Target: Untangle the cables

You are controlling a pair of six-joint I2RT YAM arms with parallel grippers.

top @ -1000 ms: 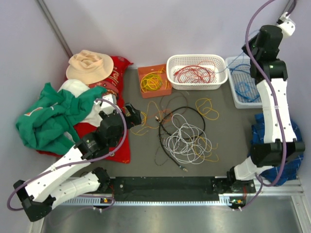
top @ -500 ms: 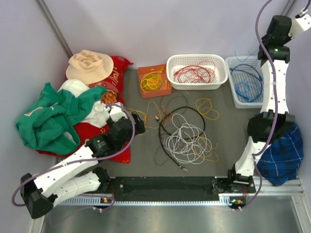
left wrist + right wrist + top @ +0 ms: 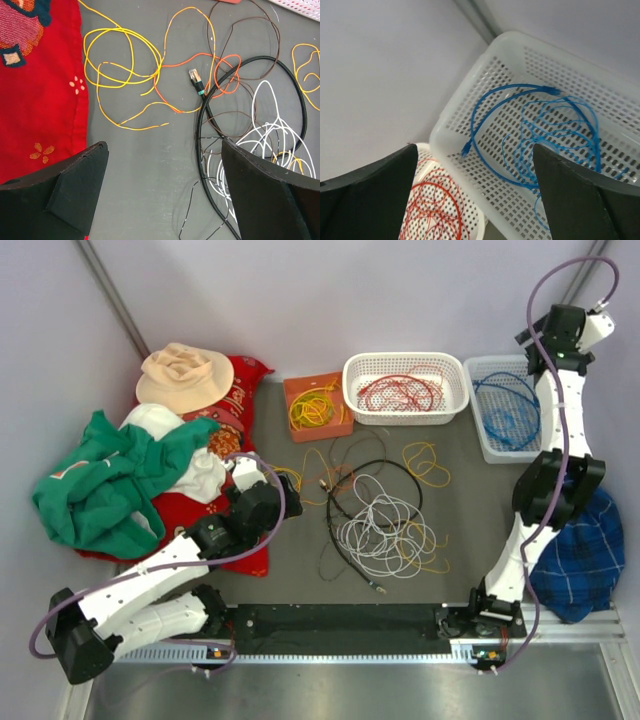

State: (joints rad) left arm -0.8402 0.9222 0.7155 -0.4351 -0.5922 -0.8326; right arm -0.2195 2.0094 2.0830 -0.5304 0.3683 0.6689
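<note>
A tangle of cables (image 3: 385,515) lies mid-table: a black cable (image 3: 300,100) with a plug (image 3: 196,80), white wires (image 3: 270,135), yellow wire (image 3: 120,55) and orange wire (image 3: 185,62). My left gripper (image 3: 272,502) hovers at the tangle's left edge. In the left wrist view it (image 3: 164,150) is open over bare grey table, and its right finger (image 3: 265,195) is above the black cable. My right gripper (image 3: 535,345) is raised at the back right, open (image 3: 474,150) and holding nothing, above blue cables (image 3: 540,130) lying in a white basket (image 3: 470,115).
Red cables (image 3: 400,392) fill a second white basket (image 3: 400,420), and yellow ones sit in an orange box (image 3: 315,408). Left of the tangle lie a red cloth (image 3: 240,390), a green garment (image 3: 100,480) and a beige hat (image 3: 185,375). A blue plaid cloth (image 3: 585,560) lies at the right.
My right gripper has opened and its arm has swung down and back by the blue-cable basket. My left gripper has drawn slightly nearer and stays open.
</note>
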